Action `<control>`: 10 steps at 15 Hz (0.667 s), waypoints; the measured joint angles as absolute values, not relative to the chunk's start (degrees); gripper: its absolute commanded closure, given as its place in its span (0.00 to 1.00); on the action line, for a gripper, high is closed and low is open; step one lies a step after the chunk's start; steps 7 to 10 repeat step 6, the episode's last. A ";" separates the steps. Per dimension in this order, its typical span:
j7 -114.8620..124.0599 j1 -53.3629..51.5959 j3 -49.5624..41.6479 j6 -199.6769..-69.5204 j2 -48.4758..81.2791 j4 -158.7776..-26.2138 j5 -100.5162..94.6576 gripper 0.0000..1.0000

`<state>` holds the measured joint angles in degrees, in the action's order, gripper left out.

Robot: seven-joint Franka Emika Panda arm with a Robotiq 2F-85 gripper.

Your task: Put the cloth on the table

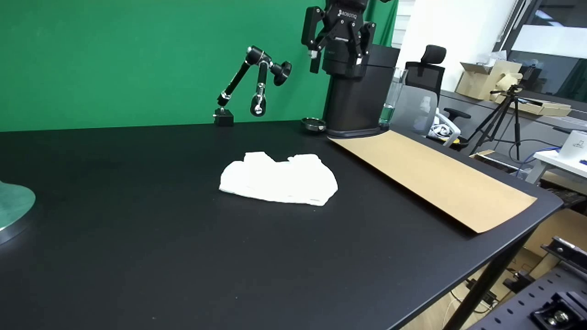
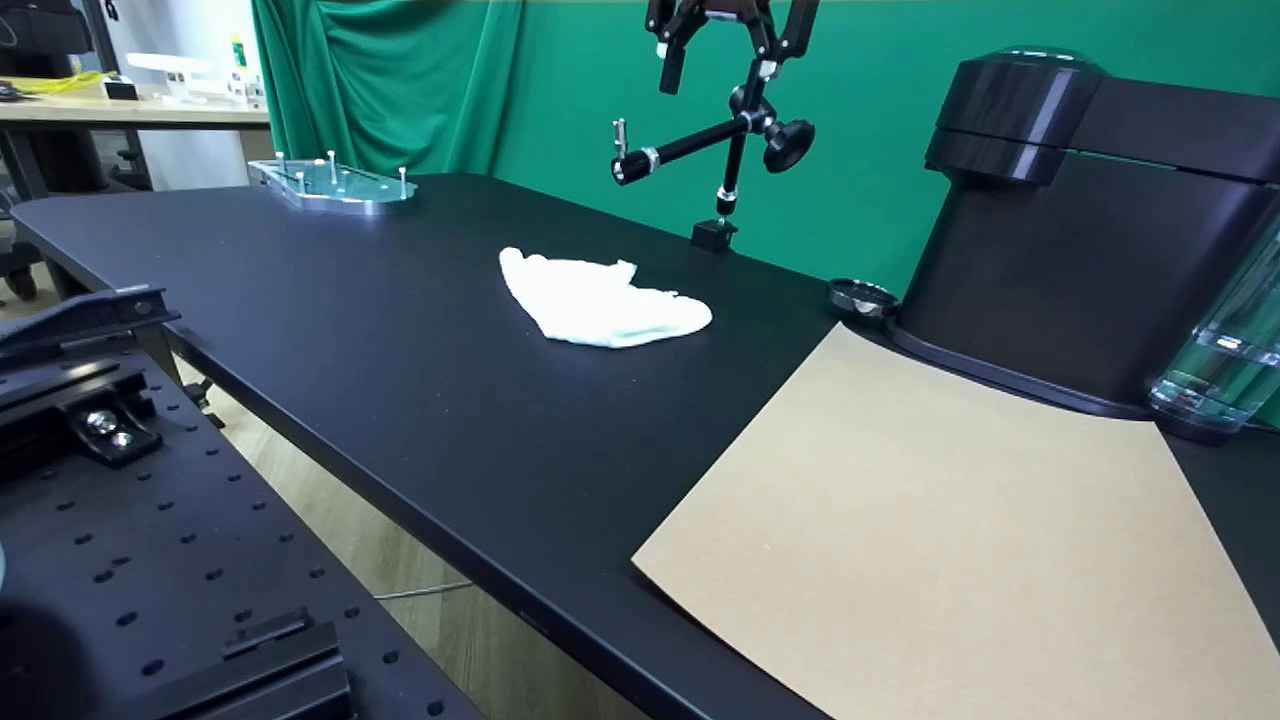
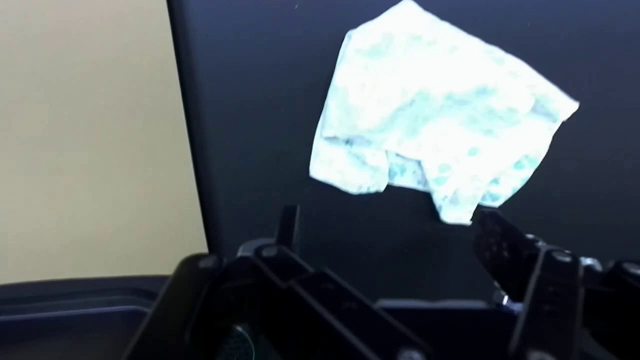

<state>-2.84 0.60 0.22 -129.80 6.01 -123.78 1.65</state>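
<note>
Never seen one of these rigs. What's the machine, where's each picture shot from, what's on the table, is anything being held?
The machine is a Franka robot; mostly you see its black end effector, which grasps things with two jaws. Two pictures come from cameras standing outside the robot. The third is from a camera on its wrist, looking down.

On the black table lies a rumpled white cloth, which shows pale blue-green patches in the wrist view. Near it is a brown sheet, with a black appliance, possibly a coffee maker, at one end and a small round dish by the appliance's base. A jointed black mount stands at the table's back edge.

Nothing is held: the jaws stand apart with nothing between them.
</note>
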 measured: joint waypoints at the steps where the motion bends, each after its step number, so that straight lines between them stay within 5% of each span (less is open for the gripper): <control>1: -1.84 0.51 0.22 -134.12 5.52 -125.46 0.22 0.00; 5: 6.51 0.40 -0.12 -148.98 3.78 -132.03 -9.29 0.00; 10: 8.47 0.40 -0.37 -150.13 3.47 -133.09 -11.52 0.00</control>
